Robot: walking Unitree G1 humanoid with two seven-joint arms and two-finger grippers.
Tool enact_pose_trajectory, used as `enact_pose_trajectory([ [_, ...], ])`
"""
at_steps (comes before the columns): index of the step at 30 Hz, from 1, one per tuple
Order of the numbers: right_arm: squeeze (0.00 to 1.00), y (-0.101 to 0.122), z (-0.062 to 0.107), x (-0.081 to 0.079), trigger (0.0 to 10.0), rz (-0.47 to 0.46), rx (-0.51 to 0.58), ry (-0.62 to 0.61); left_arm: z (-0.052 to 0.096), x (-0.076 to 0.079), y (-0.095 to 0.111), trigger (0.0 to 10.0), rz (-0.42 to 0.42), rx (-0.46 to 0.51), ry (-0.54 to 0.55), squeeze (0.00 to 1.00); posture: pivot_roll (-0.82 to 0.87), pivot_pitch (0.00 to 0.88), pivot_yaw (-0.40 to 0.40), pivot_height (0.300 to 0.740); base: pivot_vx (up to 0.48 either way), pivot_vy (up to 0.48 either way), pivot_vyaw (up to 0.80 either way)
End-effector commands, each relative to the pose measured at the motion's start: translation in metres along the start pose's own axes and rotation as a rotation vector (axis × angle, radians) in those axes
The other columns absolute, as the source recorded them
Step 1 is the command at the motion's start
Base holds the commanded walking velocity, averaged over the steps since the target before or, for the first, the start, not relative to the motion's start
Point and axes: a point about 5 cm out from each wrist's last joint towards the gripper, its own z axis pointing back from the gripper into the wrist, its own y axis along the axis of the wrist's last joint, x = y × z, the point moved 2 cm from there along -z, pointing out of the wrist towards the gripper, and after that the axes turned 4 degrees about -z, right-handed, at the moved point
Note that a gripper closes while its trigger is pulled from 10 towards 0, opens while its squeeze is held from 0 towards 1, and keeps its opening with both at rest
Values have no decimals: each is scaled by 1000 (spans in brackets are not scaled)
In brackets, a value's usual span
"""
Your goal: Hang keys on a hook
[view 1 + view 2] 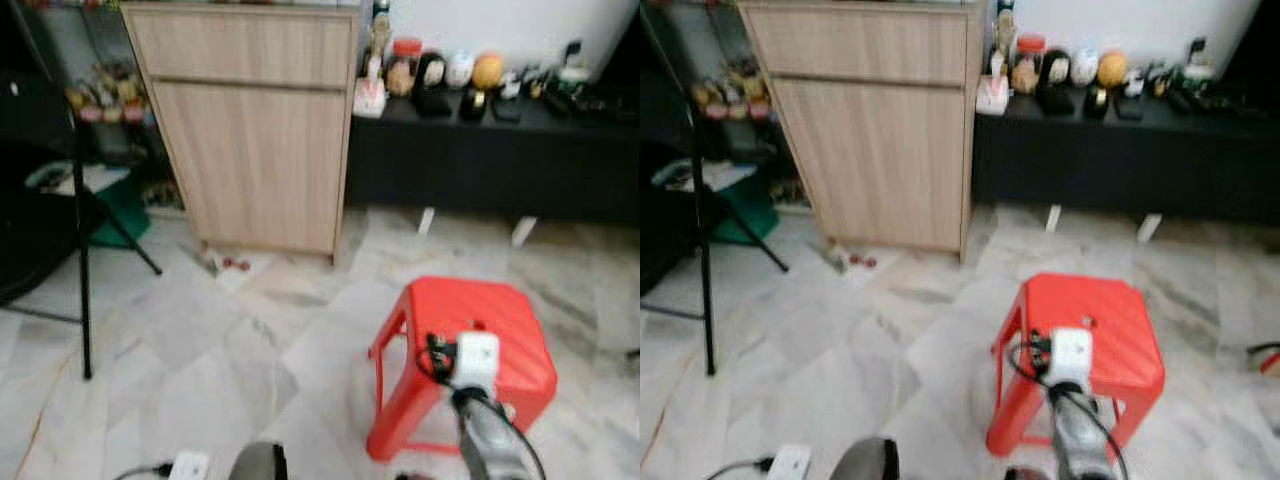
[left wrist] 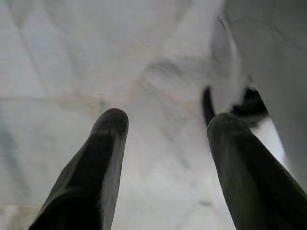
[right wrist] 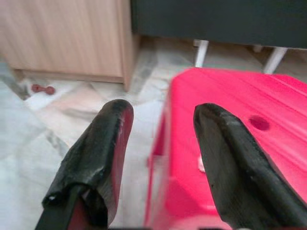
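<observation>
Left gripper (image 2: 165, 129): hanging low over the pale marble floor (image 2: 96, 57), its 2 black fingers (image 2: 103, 158) standing well apart with nothing between them.

Right gripper (image 3: 160, 120): reaching forward above the near edge of the red plastic stool (image 1: 470, 330), its 2 fingers (image 3: 103, 143) spread wide and holding nothing; the silver right arm (image 1: 490, 430) is showing at the bottom of the head views with a white wrist block (image 1: 476, 358).

Stool: standing on the marble floor just ahead of the robot, its flat top showing a small round hole (image 3: 259, 122).

White wrist block of the left arm: held above the floor at the near left, a dark cable running from it.

Black folding chair: rising at the left, its legs splaying over the floor.

Wooden cabinet (image 1: 255, 130): standing beyond the stool to the left, small red bits (image 1: 233, 263) lying on the floor at its foot.

Black low shelf (image 1: 490, 150): running along the far wall right of the cabinet, jars and small objects (image 1: 440, 72) crowding its top.

Keys and hook: too blurred to be making out anywhere.
</observation>
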Motion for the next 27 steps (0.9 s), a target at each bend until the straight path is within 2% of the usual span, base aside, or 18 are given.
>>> enact_pose_trajectory([
  [1,0,-3,3,14,10000,3,-13,-50,0,6,-1,10000,-13,0,-21,0,16,0,-15,621,0,0,0],
  [2,0,-3,3,14,10000,3,-13,-50,0,6,-1,10000,-13,0,-21,0,16,0,-15,621,0,0,0],
  [5,0,-6,5,26,10000,-55,-25,-153,-1,10,1,10000,-6,11,-29,0,16,0,-16,621,0,0,0],
  [10,0,-22,14,51,10000,-155,-127,-332,-2,18,6,10000,-5,18,-36,0,21,0,-17,621,0,0,0],
  [11,0,-24,16,57,10000,-220,-126,-370,-2,20,7,10000,-6,18,-37,0,19,0,-16,621,0,0,0],
  [16,0,-27,20,69,10000,-249,-153,-419,-2,23,8,10000,-2,19,-45,0,13,0,-16,621,0,0,0],
  [20,0,-23,16,64,10000,-237,-137,-390,-2,23,7,10000,7,18,-50,0,14,0,-17,621,0,0,0],
  [27,0,-15,8,48,10000,-159,-113,-306,-2,22,4,10000,8,17,-50,0,18,0,-20,621,0,0,0],
])
